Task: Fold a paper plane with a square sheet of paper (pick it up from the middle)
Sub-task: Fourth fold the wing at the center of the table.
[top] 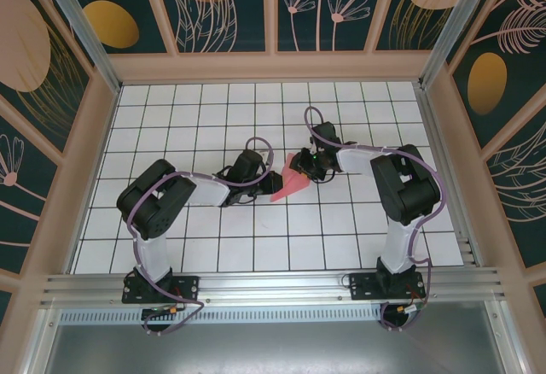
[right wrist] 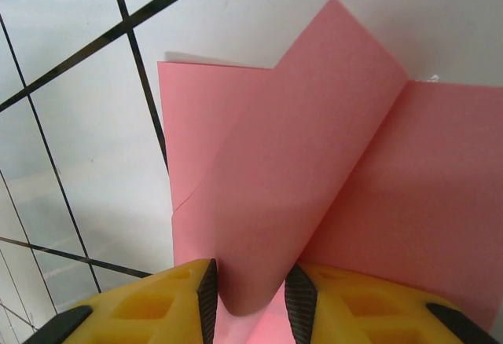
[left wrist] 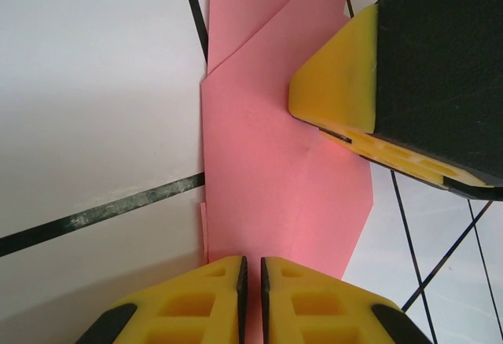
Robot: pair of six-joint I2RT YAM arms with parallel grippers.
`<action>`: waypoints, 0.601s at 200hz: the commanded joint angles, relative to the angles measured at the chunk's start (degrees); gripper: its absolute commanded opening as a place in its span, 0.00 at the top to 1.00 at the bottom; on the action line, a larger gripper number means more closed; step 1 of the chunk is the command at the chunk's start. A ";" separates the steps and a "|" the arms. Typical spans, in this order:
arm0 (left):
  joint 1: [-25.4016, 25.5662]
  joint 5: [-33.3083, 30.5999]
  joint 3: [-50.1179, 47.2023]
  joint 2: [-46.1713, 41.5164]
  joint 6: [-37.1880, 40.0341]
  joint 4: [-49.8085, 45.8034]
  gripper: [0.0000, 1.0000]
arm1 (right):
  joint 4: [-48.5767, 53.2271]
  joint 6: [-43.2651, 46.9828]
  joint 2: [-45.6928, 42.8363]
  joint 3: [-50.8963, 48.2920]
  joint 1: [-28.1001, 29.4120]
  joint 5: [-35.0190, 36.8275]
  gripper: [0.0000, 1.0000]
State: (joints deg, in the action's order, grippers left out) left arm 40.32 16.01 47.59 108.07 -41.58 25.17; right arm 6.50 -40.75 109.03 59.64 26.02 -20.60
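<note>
Left gripper (left wrist: 252, 297): yellow fingers (left wrist: 189, 309) pressed almost together, just over the near edge of the pink-red sheet of paper (left wrist: 267, 171). Right gripper (right wrist: 250, 301): black-padded fingers stood a little apart, clasping a bulging, curved fold of the same sheet. Sheet: thin, plain and matte, partly folded, with overlapping flaps, one pointed corner at the far side in the right wrist view, and a straight crease down its right panel. It lay near the middle of the white gridded board (top: 213, 246), between the two grippers. In the left wrist view it lay mostly flat on the tiles, with a right-gripper finger over its far right part.
</note>
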 commanded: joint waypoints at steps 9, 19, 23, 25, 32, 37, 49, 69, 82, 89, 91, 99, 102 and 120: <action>0.33 -0.41 2.03 -1.77 1.05 -1.65 0.84 | 8.55 2.26 7.95 -4.08 -0.20 11.54 0.62; 0.40 -0.67 2.32 -1.94 1.30 -2.02 0.84 | 8.59 2.17 8.14 -4.10 -0.25 11.74 0.62; 0.33 -0.78 2.47 -1.97 1.43 -2.25 0.84 | 8.60 2.18 8.25 -4.14 -0.27 11.81 0.62; 0.34 -0.84 2.54 -1.92 1.49 -2.41 0.84 | 8.61 2.24 8.33 -4.17 -0.27 11.81 0.62; 0.31 -1.19 2.66 -1.92 1.56 -2.70 0.84 | 8.53 2.26 8.41 -4.14 -0.27 11.83 0.61; 0.36 -1.38 2.68 -1.99 1.59 -2.75 0.84 | 8.53 2.30 8.53 -4.06 -0.22 11.73 0.61; 0.26 -1.64 2.99 -2.04 1.59 -2.84 0.84 | 8.54 2.30 8.65 -4.09 -0.25 11.81 0.61; 0.33 -0.82 3.90 -1.32 1.56 -2.41 0.84 | 8.61 2.30 8.72 -4.29 -0.22 12.14 0.64; 0.30 -0.37 4.65 -0.55 1.44 -2.32 0.84 | 8.72 2.32 8.78 -4.37 -0.23 12.25 0.64; 0.31 -0.28 5.21 -0.07 1.47 -2.44 0.84 | 8.70 2.19 8.71 -4.38 -0.21 12.38 0.65; 0.30 -0.28 5.36 0.07 1.45 -2.48 0.84 | 8.70 2.17 8.67 -4.40 -0.25 12.42 0.65; 0.26 -0.19 5.84 0.60 1.50 -2.79 0.85 | 8.71 2.17 8.62 -4.45 -0.25 12.51 0.65; 0.24 -0.19 5.91 0.76 1.50 -2.88 0.85 | 8.71 2.21 8.57 -4.44 -0.27 12.47 0.65; 0.30 -0.20 6.52 1.59 1.50 -3.36 0.85 | 8.70 2.13 8.48 -4.59 -0.26 12.54 0.65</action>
State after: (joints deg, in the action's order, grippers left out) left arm 40.29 15.59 52.45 108.03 -41.17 23.24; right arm 6.52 -40.58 109.14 59.59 26.24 -19.75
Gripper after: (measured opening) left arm 0.151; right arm 0.346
